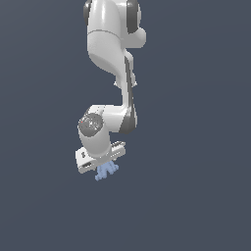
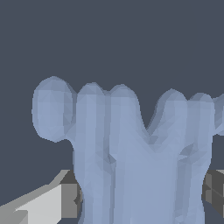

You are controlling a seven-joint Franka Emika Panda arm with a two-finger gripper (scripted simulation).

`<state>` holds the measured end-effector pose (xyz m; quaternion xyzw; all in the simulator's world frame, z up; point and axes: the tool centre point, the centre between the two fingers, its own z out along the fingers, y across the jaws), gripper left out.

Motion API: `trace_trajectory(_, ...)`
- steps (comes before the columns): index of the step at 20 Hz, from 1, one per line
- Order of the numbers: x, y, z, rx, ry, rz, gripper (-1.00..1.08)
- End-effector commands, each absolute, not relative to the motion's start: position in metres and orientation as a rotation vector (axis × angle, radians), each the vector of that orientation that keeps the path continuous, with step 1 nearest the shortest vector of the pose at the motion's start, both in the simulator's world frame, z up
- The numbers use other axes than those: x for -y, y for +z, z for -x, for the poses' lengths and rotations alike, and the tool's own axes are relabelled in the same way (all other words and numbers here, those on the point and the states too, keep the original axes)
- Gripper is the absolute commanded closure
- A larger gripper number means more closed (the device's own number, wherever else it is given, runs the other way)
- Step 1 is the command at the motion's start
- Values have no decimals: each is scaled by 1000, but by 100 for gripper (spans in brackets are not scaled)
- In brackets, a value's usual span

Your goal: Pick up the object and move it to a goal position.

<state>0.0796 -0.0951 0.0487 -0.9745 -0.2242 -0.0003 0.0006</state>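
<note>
The object is a small pale blue jagged piece that pokes out just under the white hand of the arm in the exterior view. In the wrist view the object fills most of the picture, with lobed knobs along its far edge. My gripper is shut on it: one grey finger pad presses one side and the other pad presses the opposite side. In the exterior view my gripper is mostly hidden behind the hand, and only the object's tips show below it.
The white arm comes down from the top of the exterior view. Around it there is only a plain dark blue-grey ground. No goal marker shows.
</note>
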Motion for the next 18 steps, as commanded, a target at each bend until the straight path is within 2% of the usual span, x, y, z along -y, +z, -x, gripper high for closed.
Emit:
trace_trajectory(1, 120, 58, -85, 704, -1, 3061, 108)
trace_trajectory(9, 174, 77, -98, 702, 0, 3062, 108)
trace_trajectory(18, 188, 82, -103, 701, 0, 3062, 108)
